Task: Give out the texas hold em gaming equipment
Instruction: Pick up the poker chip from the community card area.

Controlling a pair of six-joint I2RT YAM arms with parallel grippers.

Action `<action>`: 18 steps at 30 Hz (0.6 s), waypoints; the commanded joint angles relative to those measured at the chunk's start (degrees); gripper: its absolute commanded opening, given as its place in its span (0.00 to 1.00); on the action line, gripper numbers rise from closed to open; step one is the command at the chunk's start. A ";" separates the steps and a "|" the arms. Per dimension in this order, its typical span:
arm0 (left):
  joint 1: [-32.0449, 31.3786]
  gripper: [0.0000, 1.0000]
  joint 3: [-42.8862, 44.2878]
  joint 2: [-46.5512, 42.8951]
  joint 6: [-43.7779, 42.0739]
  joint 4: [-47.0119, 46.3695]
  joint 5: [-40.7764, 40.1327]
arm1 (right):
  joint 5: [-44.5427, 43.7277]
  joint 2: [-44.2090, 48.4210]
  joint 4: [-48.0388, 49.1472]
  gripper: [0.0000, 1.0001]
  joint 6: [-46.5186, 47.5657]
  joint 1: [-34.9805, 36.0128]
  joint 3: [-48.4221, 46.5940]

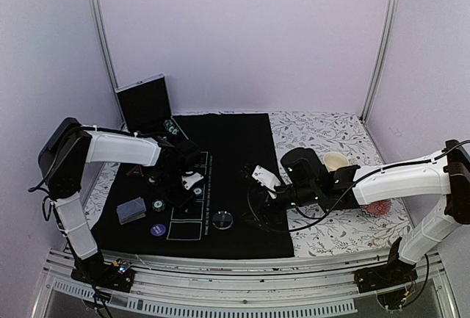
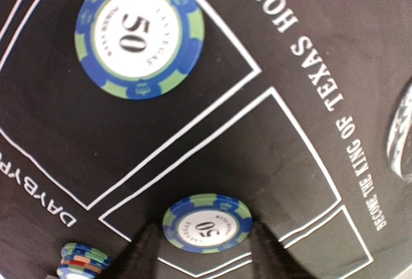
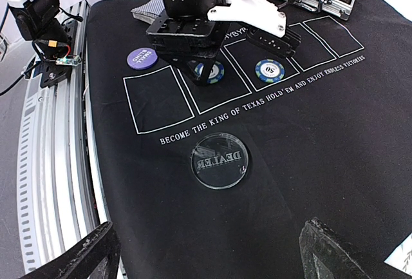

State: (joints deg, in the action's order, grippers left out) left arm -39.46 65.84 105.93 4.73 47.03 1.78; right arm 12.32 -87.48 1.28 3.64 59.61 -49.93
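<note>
- left gripper (image 2: pixel 205 237) straddles a 50 chip (image 2: pixel 206 221) in a card box on the mat (image 2: pixel 290 182); fingers at both chip edges, can't tell if clamped
- second 50 chip (image 2: pixel 138 31) flat in next box
- right gripper (image 3: pixel 207 227) spread wide, empty, over mat near clear dealer disc (image 3: pixel 219 160)
- purple disc (image 3: pixel 143 58), card deck (image 3: pixel 151 9) on mat's left part

A robotics lab cell: plain lilac walls (image 1: pixel 242 31), aluminium corner posts (image 1: pixel 99 31), slotted mounting rail (image 1: pixel 242 269).

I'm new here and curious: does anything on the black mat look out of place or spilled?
Nothing spilled or damaged. Oddly, one 50 chip lies in the mat's card-shaped boxes, a second chip between the jaws of the left gripper.
</note>
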 commanded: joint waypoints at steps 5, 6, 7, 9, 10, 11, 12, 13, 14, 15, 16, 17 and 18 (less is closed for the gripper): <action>0.66 0.32 -0.65 1.27 -0.17 0.63 3.59 | -0.64 -0.24 -0.88 0.99 -0.41 0.32 -0.80; 0.70 0.31 -0.71 1.16 -0.12 0.73 3.58 | -0.77 -0.17 -0.99 0.99 -0.39 0.34 -0.85; 0.77 0.28 -0.67 0.79 -0.03 0.90 3.61 | -0.78 -0.19 -1.00 0.99 -0.27 0.33 -0.79; 0.94 0.26 -0.43 0.02 0.06 1.19 2.95 | -0.76 -0.15 -0.92 0.99 -0.06 0.27 -0.88; 1.07 0.25 -0.16 -0.53 0.14 1.22 2.50 | -0.80 -0.23 -0.89 0.99 -0.04 0.32 -0.96; 1.31 0.25 0.02 -1.07 0.14 1.25 2.23 | -0.74 -0.23 -0.91 0.99 0.05 0.33 -1.01; 1.65 0.26 0.13 -1.49 0.22 1.33 2.30 | -0.71 -0.28 -0.87 0.99 0.16 0.33 -1.10; 1.86 0.31 0.28 -1.55 0.18 1.56 2.57 | -0.66 -0.31 -0.91 0.99 0.22 0.33 -1.18; 2.01 0.39 0.47 -1.41 0.05 1.84 2.89 | -0.71 -0.39 -0.94 0.99 0.30 0.33 -1.28; 2.00 0.47 0.66 -1.23 -0.15 2.01 3.03 | -0.71 -0.41 -0.94 0.99 0.31 0.33 -1.24; 1.86 0.53 0.75 -1.11 -0.30 2.07 2.85 | -0.67 -0.36 -0.97 0.99 0.32 0.33 -1.29; 1.54 0.56 0.84 -1.04 -0.33 2.07 2.61 | -0.71 -0.45 -1.05 0.99 0.32 0.37 -1.26; 1.18 0.58 1.00 -1.07 -0.29 1.91 2.31 | -0.69 -0.48 -1.07 0.99 0.32 0.33 -1.18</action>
State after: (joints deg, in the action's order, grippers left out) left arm -38.13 65.91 105.71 4.60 47.97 4.08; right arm 12.27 -87.48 0.64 3.73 59.61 -49.95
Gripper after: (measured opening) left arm 0.516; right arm 0.987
